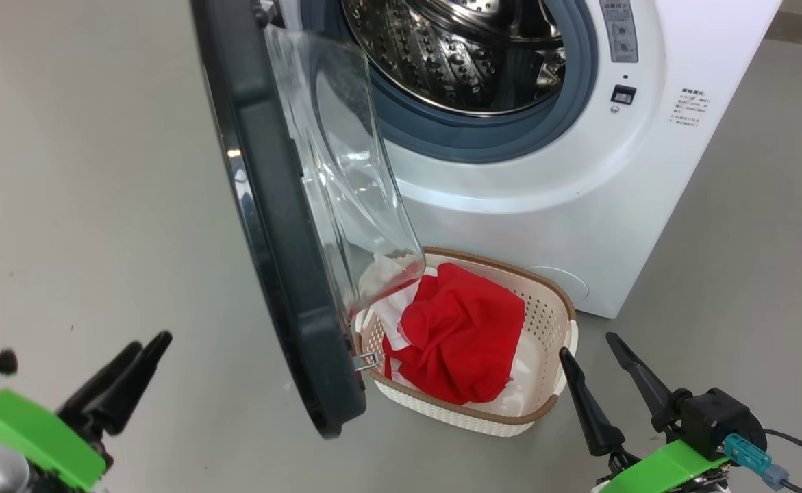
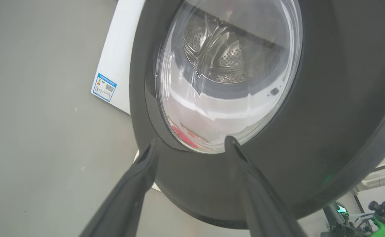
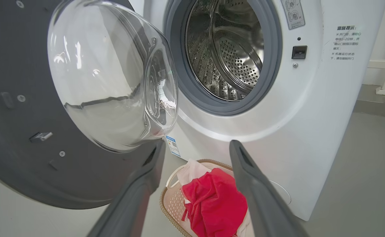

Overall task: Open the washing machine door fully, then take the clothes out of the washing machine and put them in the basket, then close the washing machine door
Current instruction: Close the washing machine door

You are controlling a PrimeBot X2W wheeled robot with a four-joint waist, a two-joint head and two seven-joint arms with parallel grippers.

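The washing machine stands far right, its door hanging open toward the near left; the red clothes lie heaped in the basket on the floor just before the machine; the left gripper, near left, is spread and empty; the right gripper, beside the basket, likewise.

Cream perforated plastic basket of red-and-white clothes just beside the right gripper's spread fingers, black-rimmed round glass door open between it and the left gripper, white washing machine beyond.
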